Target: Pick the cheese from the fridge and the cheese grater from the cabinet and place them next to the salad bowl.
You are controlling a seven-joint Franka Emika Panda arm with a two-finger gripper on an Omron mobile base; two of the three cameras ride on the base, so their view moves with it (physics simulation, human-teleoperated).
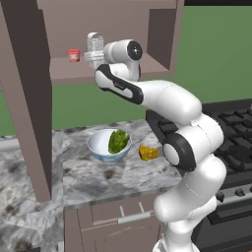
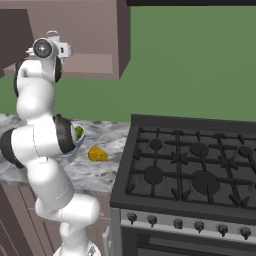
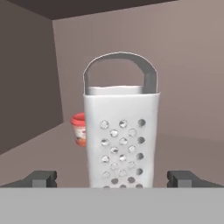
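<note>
Facing cheese grater (image 3: 120,131), hand (image 3: 112,178) spread wide.

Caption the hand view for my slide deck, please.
Open gripper faces the upright cheese grater inside the cabinet, a red jar behind it.

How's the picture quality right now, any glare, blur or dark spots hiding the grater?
Hand view: cheese grater sharp, evenly lit, no glare; cabinet left wall darker. Left base view: the arm partly hides the grater. Right base view: slightly soft, cheese clear.
</note>
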